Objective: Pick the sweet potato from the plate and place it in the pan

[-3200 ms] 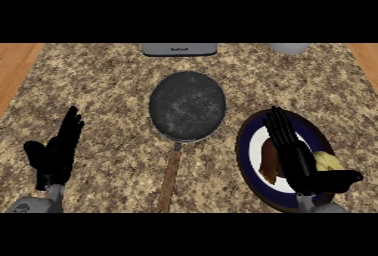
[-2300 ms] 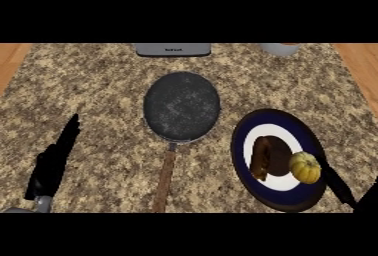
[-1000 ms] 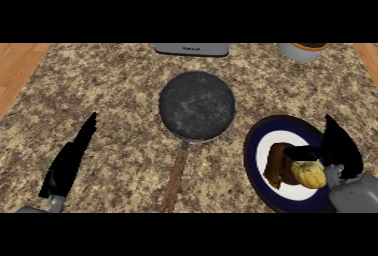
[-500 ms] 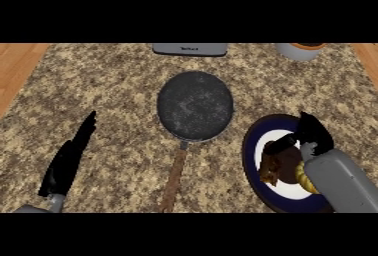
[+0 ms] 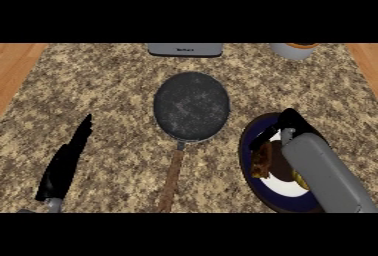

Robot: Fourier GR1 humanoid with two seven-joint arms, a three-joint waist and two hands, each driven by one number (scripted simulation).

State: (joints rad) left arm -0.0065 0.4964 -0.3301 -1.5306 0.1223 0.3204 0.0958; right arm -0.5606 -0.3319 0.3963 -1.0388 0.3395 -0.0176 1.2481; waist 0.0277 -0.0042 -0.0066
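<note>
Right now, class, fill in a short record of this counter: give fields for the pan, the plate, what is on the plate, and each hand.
pan: dark, round, nothing in it, wooden handle toward the robot
plate: dark blue rim, right of the pan
sweet potato: brown, on the plate, mostly in view left of the forearm
yellow food: on the plate, mostly hidden
right hand: over the plate's far edge
left hand: open, resting at the left

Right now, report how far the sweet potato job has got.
Nothing looks done: the pan holds nothing and the sweet potato lies on the plate. In hand: the right hand is over the plate, its forearm covering much of it; no grasp is visible. The left hand rests open at the left. Left: grasp, lift, carry to the pan.
</note>
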